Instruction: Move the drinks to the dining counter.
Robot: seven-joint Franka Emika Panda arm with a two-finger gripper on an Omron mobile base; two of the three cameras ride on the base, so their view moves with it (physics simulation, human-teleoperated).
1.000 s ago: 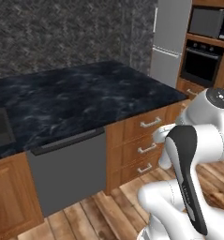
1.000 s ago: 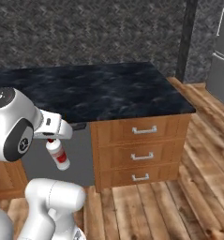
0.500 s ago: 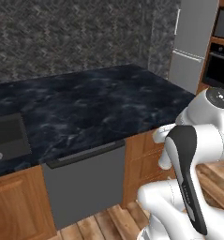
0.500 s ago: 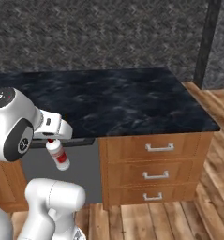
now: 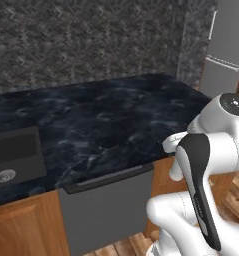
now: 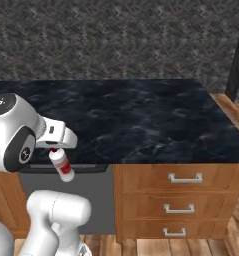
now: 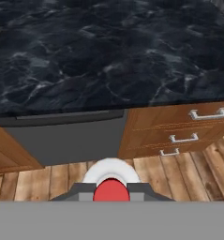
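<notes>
I am carrying the slim white bottle with red cap (image 6: 61,165), gripping it at the cap end so its body is hanging down below my gripper (image 6: 55,148); my jaws are clamped shut on it. In the hand view its red cap (image 7: 111,190) is sitting right at the bottom, with the white shoulder around it. The bottle is hanging in front of the grey dishwasher panel (image 6: 91,197), below the edge of the dining counter (image 6: 141,120), not yet over the stone. The risk I am judging: if I am swinging forward without lifting first, the bottle's body could be knocking the counter's edge and twisting out of my grip. The sink (image 5: 13,157) is lying off to the left, an uneven place to set it.
</notes>
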